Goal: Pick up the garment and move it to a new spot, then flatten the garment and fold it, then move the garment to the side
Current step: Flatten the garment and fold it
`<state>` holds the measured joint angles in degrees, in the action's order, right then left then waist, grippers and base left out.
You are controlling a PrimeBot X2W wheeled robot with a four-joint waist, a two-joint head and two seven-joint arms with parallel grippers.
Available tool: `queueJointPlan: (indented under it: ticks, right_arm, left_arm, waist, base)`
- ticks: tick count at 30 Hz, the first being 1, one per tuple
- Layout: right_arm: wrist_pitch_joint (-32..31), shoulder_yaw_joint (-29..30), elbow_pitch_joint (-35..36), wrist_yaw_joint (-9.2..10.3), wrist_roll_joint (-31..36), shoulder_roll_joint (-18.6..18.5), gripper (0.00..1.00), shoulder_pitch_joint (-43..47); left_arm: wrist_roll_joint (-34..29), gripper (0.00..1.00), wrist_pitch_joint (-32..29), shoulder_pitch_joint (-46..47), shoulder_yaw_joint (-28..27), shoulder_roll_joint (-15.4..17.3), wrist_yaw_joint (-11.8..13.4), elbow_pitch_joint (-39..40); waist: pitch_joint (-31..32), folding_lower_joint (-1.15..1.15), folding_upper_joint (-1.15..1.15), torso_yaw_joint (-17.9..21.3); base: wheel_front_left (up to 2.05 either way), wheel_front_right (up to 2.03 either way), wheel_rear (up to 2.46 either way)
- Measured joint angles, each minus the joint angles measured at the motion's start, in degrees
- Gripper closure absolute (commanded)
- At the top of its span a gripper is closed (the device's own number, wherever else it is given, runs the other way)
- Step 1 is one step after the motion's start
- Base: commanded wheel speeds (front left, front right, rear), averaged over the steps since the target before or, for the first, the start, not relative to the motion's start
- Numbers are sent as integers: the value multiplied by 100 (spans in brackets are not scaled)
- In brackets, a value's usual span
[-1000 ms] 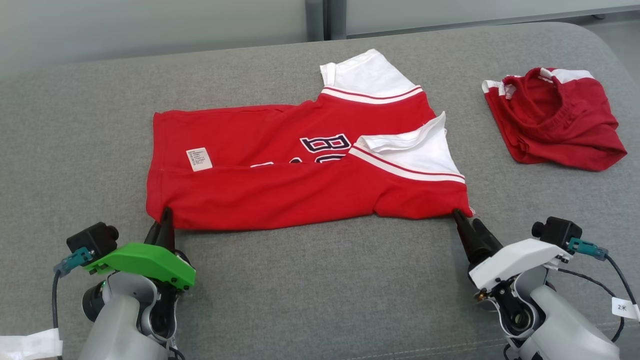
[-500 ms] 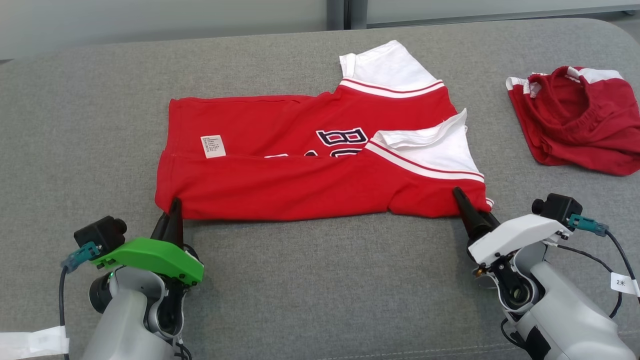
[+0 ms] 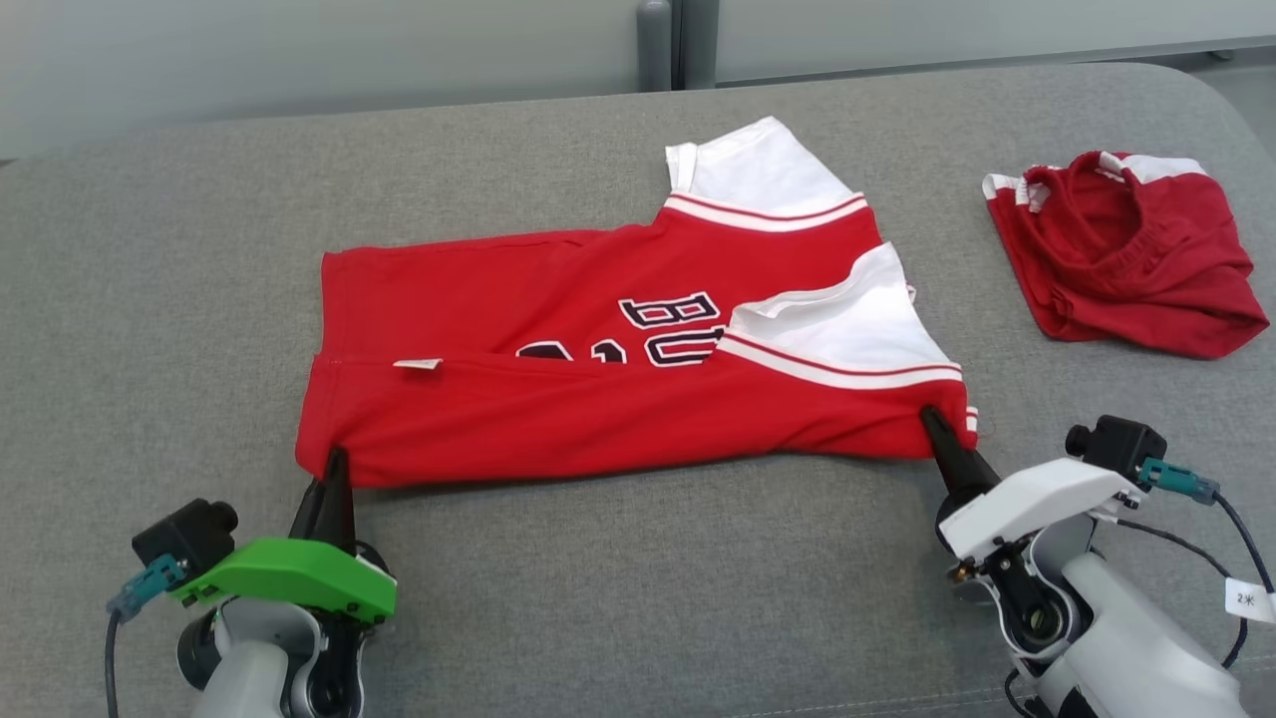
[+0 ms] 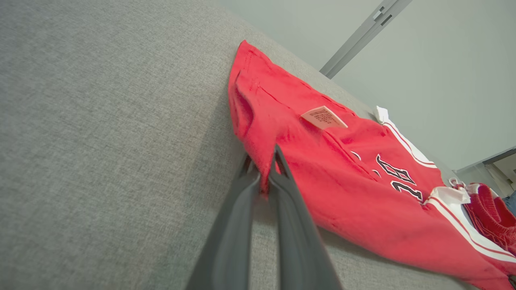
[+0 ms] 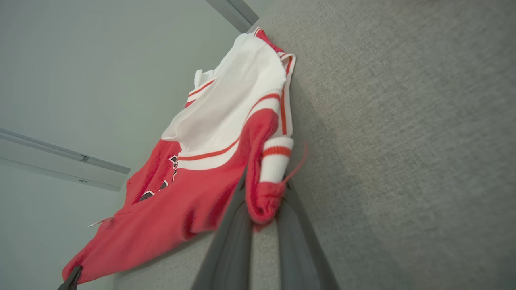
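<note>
I have the red jersey [image 3: 618, 419] lying sideways on the grey cushion [image 3: 638, 598], hem end to my left, sleeves to my right. It sits mid-cushion, mostly flat. The near long side is doubled over toward the middle, and that flap hides the lower part of the dark-and-white lettering [image 3: 673, 327]. A white care label [image 3: 419, 365] sticks out at the flap's edge near the hem end. The near sleeve [image 3: 842, 334], white with red-and-white striped trim, lies on top of the flap. The far sleeve [image 3: 753, 165], also white, pokes out past the far edge.

The left gripper [image 3: 335, 461] is at the jersey's near left corner. In the left wrist view its two dark fingers [image 4: 238, 225] are pressed together, pinching the hem corner, and the red cloth puckers up at the tips.

The right gripper [image 3: 935, 427] is at the near right corner, just under the striped trim. In the right wrist view its fingers [image 5: 231, 241] are closed on a rolled lump of red fabric right beside the striped cuff, with a loose red thread next to it. The left gripper's tip shows at the far end of the same edge.

The cloth between the two grips looks fairly taut along the near edge.

Red shorts [image 3: 1126, 259] lie crumpled on the far right of the cushion, well apart from the jersey and both grippers. A pale wall [image 3: 299, 50] stands behind.
</note>
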<state>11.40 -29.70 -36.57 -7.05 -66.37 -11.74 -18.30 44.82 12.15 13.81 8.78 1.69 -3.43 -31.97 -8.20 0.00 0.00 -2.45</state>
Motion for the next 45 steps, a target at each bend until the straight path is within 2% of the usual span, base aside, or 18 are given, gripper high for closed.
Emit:
queueJointPlan:
  ticks: [8, 18, 24, 33, 41, 45]
  right_arm:
    - [16, 10, 449, -1, -94, -153, 100, 586]
    - [38, 133, 1176, -1, -274, -586, 100, 1340]
    - [-94, 104, 1645, 18, -276, -842, 100, 1560]
    - [-297, 71, 2047, 371, -318, -1034, 100, 2022]
    - [-441, -63, 2083, 620, -270, -1067, 100, 2063]
    - [-612, -267, 2093, 673, -203, -991, 100, 2063]
  left_arm:
    - [75, 100, 53, -643, -129, 0, 65, 445]
    - [74, 100, 55, -1383, 25, 9, 199, 1207]
    - [4, 100, 41, -1786, 125, 35, 427, 1817]
    - [-65, 100, -238, -2516, 347, 73, 756, 2472]
    - [-157, 100, -490, -2597, 495, 146, 779, 2550]
    - [-285, 100, -560, -2597, 477, 250, 850, 2472]
  waist:
    - [173, 0, 0, 204]
    - [245, 0, 0, 248]
    - [236, 0, 0, 199]
    - [280, 0, 0, 4]
    - [398, 0, 0, -32]
    - [483, 0, 0, -1]
  base:
    - [0, 0, 0]
    - [0, 0, 0]
    - [0, 0, 0]
    - [0, 0, 0]
    - [0, 0, 0]
    - [0, 0, 0]
